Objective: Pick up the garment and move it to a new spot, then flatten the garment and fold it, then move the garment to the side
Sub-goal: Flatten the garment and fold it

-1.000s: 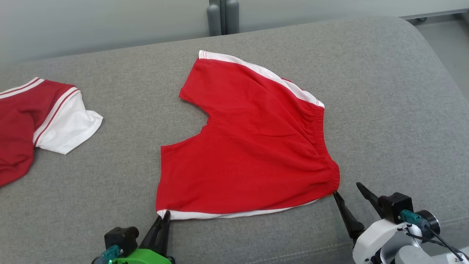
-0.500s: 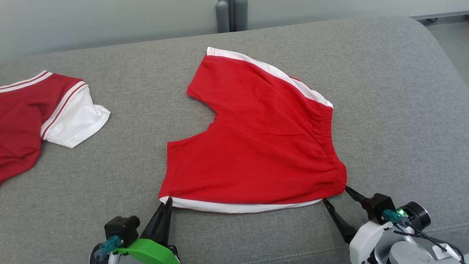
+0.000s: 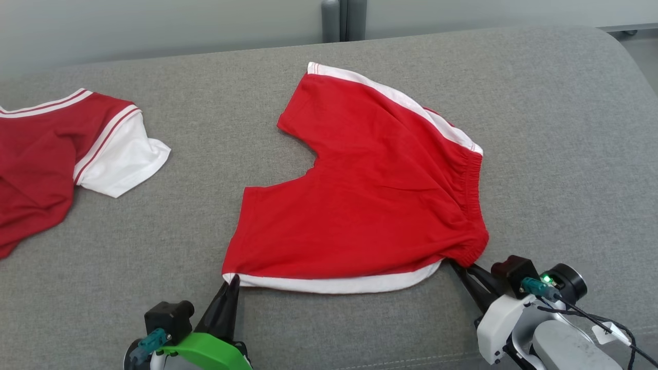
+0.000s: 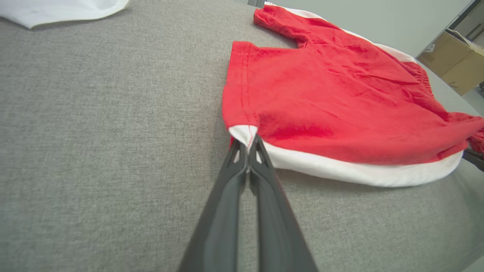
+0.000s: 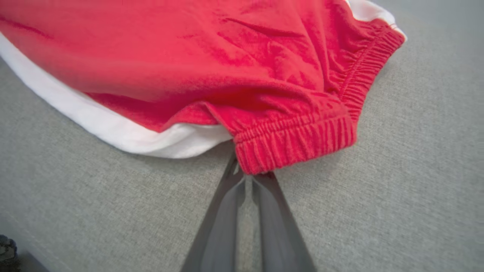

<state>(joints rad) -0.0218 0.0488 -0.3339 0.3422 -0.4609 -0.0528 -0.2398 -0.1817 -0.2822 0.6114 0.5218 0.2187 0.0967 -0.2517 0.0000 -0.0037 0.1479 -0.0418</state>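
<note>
Where the grey cushion [image 3: 154, 246] comes nearest me, the left gripper [image 3: 233, 280] pinches the white hem corner of the red shorts [image 3: 370, 190], and the right gripper [image 3: 458, 267] clamps their waistband corner. The shorts lie spread over the cushion's middle; a red-and-white shirt [image 3: 51, 149] lies at its left end.

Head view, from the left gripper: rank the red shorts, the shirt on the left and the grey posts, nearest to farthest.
1. Red shorts: their near white hem corner sits in the left gripper's jaws.
2. Shirt: off to the left, farther back on the cushion.
3. Grey posts: beyond the cushion's far edge, at the top.
</note>
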